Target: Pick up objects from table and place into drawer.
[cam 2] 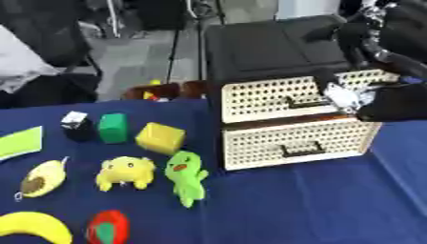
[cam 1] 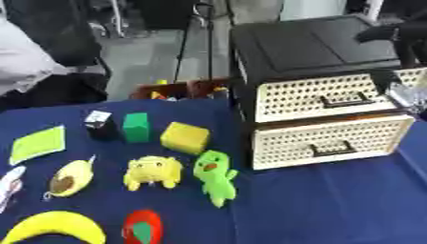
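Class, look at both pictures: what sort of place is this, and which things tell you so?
Probably a lab or office test space: a blue-clothed table with toys set out in rows, a small drawer unit, and stand legs on a grey floor behind.

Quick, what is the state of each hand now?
Left hand: not in view.
Right hand: at the upper drawer; fingers cannot be told.

lab or office | grey floor | tripod legs | office chair
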